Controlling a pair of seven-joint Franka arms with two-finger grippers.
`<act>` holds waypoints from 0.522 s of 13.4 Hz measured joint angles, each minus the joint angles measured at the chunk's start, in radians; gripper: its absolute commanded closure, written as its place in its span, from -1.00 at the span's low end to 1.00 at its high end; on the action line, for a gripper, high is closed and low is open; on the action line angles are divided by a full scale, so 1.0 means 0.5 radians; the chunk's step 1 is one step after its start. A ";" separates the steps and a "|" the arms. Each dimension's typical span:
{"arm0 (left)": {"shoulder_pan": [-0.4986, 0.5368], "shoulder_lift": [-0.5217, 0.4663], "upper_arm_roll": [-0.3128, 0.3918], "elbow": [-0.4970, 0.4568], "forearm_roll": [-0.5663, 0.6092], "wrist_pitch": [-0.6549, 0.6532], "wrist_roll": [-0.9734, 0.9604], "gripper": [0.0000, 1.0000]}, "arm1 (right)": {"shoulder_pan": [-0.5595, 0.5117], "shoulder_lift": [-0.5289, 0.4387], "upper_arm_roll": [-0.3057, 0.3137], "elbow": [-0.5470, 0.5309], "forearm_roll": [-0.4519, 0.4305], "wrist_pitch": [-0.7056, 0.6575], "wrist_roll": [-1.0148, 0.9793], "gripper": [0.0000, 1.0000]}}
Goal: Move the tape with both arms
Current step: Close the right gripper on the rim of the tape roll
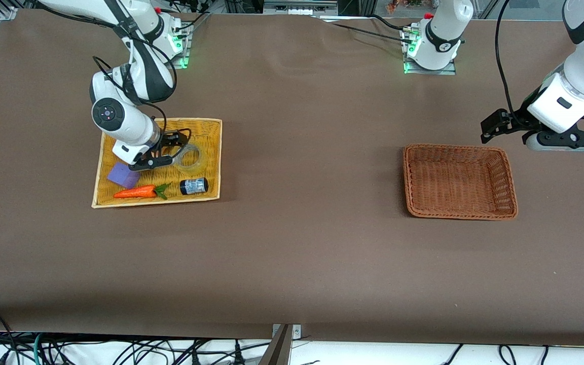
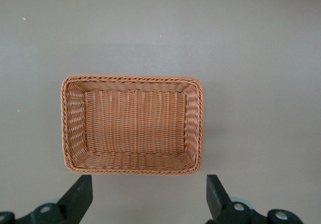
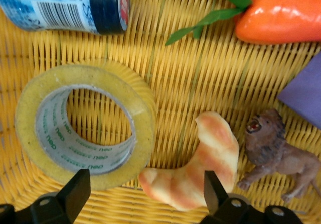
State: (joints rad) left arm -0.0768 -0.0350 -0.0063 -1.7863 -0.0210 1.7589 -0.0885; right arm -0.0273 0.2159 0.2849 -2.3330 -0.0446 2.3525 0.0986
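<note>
I have the tape lying flat in the yellow tray, directly under the right claw, which hangs released just above it. One finger sits over the roll's rim; the other is over the striped croissant toy that touches the roll.

Nearest the front camera in the tray: carrot toy and dark can; purple block just beside the claw; lion figure by the croissant.

Right arm bent steeply down over the tray.

Left claw waits, released, by the brown basket, well apart from the tray along the desk.
</note>
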 measured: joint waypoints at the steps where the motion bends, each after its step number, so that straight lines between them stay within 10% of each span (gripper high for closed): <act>1: 0.000 0.000 0.000 0.000 0.000 0.000 0.000 -1.00 | 0.000 0.017 0.000 0.000 0.000 0.031 0.000 -0.99; 4: 0.000 0.000 0.000 0.000 0.000 0.000 0.000 -1.00 | 0.000 0.085 -0.003 -0.002 0.000 0.119 0.002 -0.63; 7: 0.000 0.000 0.000 0.000 0.000 0.000 0.000 -1.00 | -0.001 0.139 -0.005 -0.004 0.000 0.159 0.005 0.28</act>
State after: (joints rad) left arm -0.0767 -0.0350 -0.0063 -1.7863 -0.0210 1.7589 -0.0885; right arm -0.0276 0.2853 0.2824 -2.3350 -0.0445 2.4319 0.1013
